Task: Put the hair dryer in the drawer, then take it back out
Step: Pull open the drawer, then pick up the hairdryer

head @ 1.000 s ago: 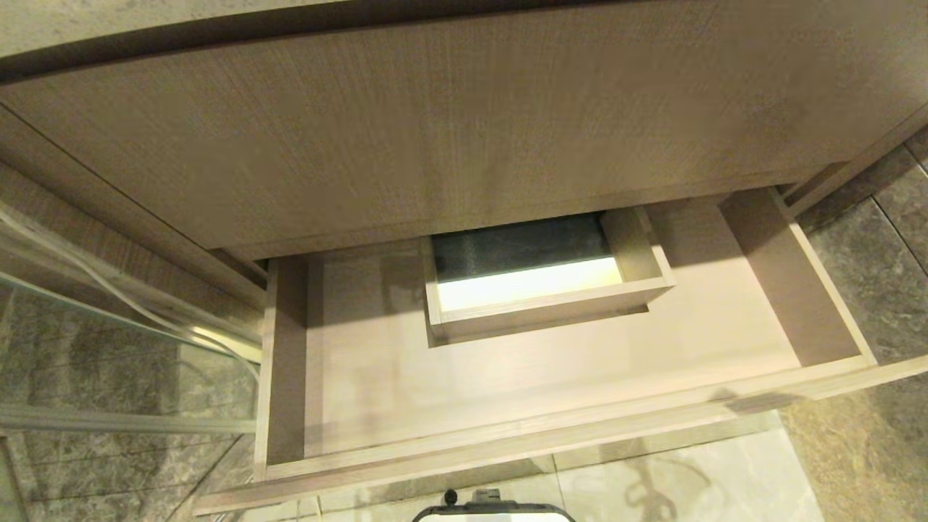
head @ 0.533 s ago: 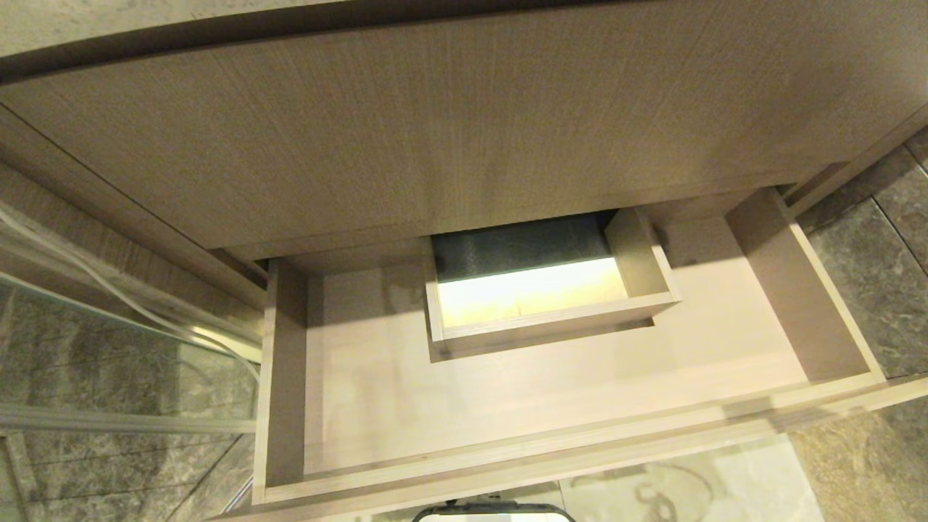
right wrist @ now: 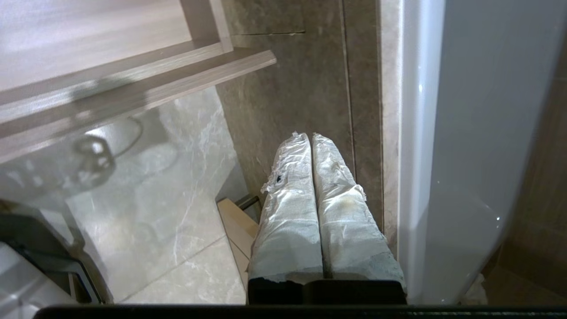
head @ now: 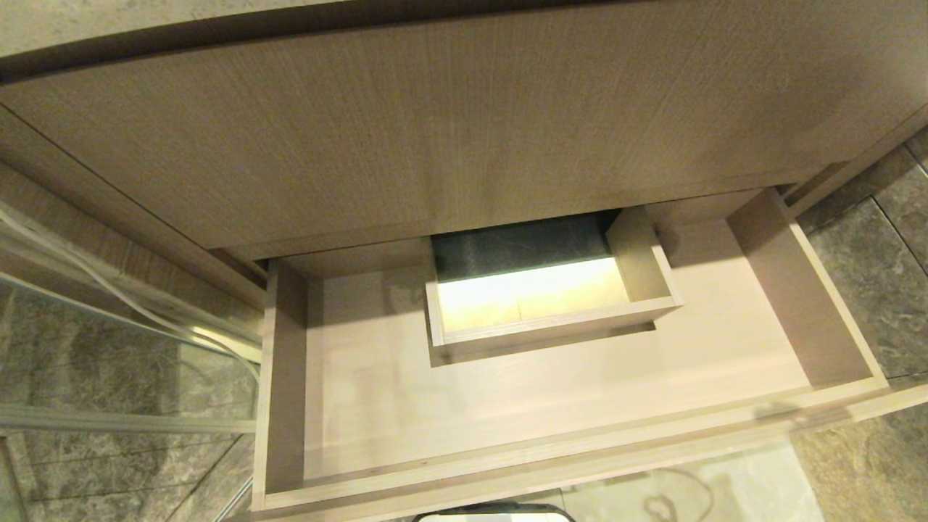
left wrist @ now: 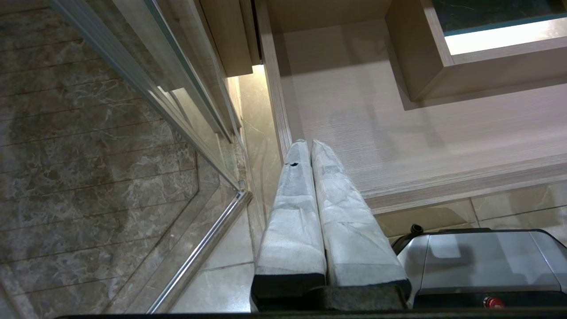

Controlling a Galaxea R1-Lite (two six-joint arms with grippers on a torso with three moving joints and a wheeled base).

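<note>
Hair dryer is in no view, while the drawer (head: 551,406) filling the lower half of the head view stands pulled out to receive it, both the left pincer (left wrist: 310,142) and right pincer (right wrist: 308,135) closed on nothing.

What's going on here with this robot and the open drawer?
The drawer stands pulled open, with only its boxed cut-out inside. No hair dryer is in view. The left gripper is shut and holds nothing, near the drawer's front left corner. The right gripper is also shut and empty, over the floor tiles beside the drawer's right end.
</note>
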